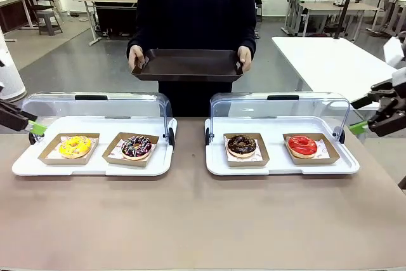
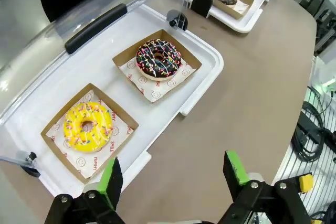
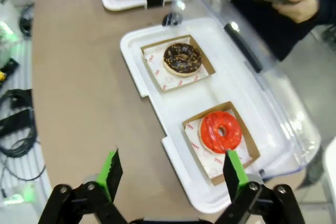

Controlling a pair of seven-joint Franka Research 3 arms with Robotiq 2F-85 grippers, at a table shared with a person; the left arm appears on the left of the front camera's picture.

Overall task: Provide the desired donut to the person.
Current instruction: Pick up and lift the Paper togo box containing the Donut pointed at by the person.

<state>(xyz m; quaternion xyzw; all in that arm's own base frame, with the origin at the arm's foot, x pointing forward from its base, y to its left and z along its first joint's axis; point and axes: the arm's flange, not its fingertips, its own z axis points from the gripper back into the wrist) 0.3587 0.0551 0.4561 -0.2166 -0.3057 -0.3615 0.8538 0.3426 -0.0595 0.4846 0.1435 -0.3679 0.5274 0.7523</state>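
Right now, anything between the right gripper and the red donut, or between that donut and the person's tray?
Nothing visible between the open right gripper and the red donut. Toward the dark tray the person holds, the raised clear lid stands along the far edge of the case; likely go over it.

Front camera faces person (image 1: pixel 193 11) across table (image 1: pixel 190 220); wrist cameras overlook same trays (image 1: pixel 95 171), nearer.

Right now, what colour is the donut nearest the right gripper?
Glossy red: the donut shows best in the right wrist view.
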